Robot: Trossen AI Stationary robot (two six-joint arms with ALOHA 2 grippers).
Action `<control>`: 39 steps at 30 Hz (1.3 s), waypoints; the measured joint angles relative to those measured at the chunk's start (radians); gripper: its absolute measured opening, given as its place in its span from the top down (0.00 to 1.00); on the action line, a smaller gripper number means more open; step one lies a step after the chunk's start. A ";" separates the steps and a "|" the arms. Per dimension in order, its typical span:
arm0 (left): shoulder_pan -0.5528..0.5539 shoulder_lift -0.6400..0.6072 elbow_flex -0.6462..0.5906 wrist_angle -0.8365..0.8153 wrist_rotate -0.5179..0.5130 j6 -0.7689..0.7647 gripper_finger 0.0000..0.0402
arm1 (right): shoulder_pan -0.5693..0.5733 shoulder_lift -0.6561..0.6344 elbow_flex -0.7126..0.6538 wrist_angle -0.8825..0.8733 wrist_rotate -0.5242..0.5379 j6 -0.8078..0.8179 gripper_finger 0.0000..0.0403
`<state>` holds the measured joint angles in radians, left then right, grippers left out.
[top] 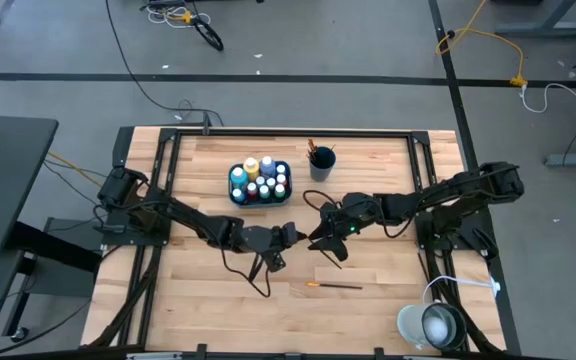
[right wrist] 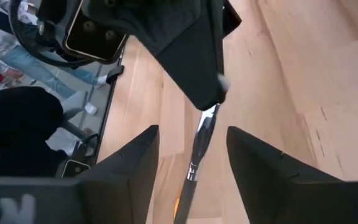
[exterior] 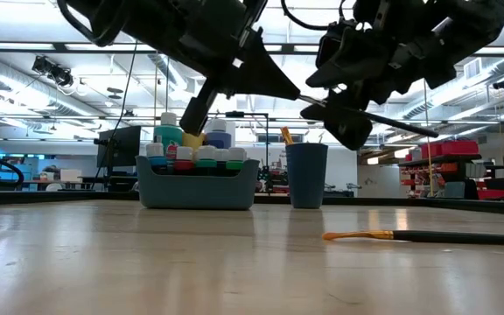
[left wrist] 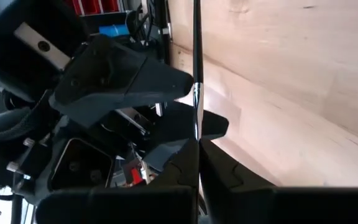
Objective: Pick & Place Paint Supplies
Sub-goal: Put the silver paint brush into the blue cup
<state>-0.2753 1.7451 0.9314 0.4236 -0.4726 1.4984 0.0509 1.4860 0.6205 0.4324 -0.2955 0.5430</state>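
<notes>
Above the middle of the table [top: 388,170], your two grippers meet tip to tip, well clear of the wood. The left gripper [top: 293,232] is pinched tight on a thin brush [right wrist: 199,144], which juts out from its fingertips toward the other arm. The right gripper [right wrist: 191,155] faces it with its jaws about half open; in its wrist view the brush's metal ferrule and handle run down the gap between the two dark fingers [right wrist: 132,165], touching neither.

Look nearer the front edge and you see a second brush [top: 332,286] lying flat on the table, orange tip toward the left arm's side, dark handle toward the right.

At the back, the teal tray [exterior: 198,185] stands packed with white-capped bottles [top: 260,181] in blue, yellow, green and red, all upright. Just beside it on the right arm's side is the dark blue cup [top: 322,162], with brush ends poking above its rim. A white round lamp [top: 433,324] sits at the front corner on the right arm's side.
</notes>
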 joint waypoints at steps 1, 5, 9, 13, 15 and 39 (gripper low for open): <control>0.000 0.000 0.000 0.000 -0.009 0.001 0.99 | 0.000 0.000 0.000 0.001 0.000 0.000 0.54; 0.000 0.000 0.000 0.001 -0.031 0.004 0.98 | 0.000 0.000 0.000 -0.002 -0.002 0.000 0.64; 0.000 -0.001 0.002 0.003 -0.032 0.025 0.98 | 0.000 0.000 0.000 -0.008 -0.006 -0.002 0.78; -0.001 -0.002 0.002 0.005 -0.028 0.027 0.97 | -0.001 0.000 0.000 -0.019 -0.011 -0.007 0.93; -0.001 -0.002 0.002 0.005 -0.024 0.027 0.95 | -0.001 0.000 0.000 -0.020 -0.011 -0.015 0.96; -0.007 -0.137 -0.020 0.033 0.012 -0.572 0.79 | -0.024 -0.004 0.000 -0.002 -0.002 -0.108 0.96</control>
<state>-0.2821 1.6084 0.9110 0.4566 -0.4602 0.9265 0.0267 1.4821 0.6205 0.4301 -0.2974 0.4352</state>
